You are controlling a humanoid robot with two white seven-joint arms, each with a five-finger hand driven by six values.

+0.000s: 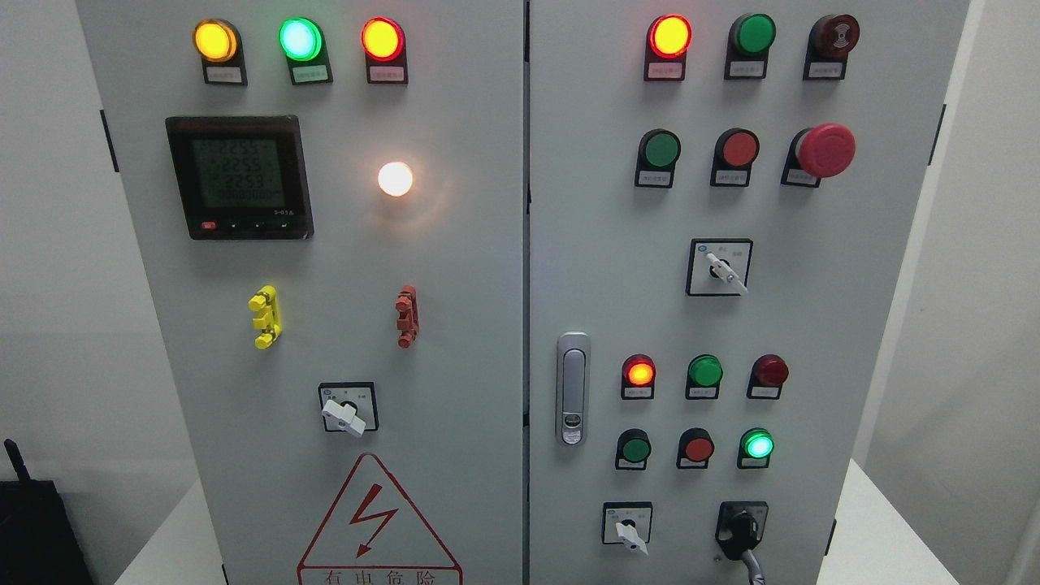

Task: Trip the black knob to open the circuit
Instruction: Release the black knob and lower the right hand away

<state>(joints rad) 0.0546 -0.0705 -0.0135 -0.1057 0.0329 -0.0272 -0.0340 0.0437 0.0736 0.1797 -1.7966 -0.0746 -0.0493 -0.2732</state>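
Observation:
The black knob (740, 529) sits at the bottom right of the grey control cabinet (520, 504), on a black square plate, with its handle pointing down and slightly right. A white-handled rotary switch (628, 532) is just left of it. Neither of my hands shows in the head view.
The cabinet fills the view. Its right door carries a red mushroom button (825, 150), a white-handled switch (721, 270), a door latch (573, 388) and rows of lamps and buttons (699, 448). The left door has a meter (239, 175), a switch (345, 413) and a warning triangle (376, 528).

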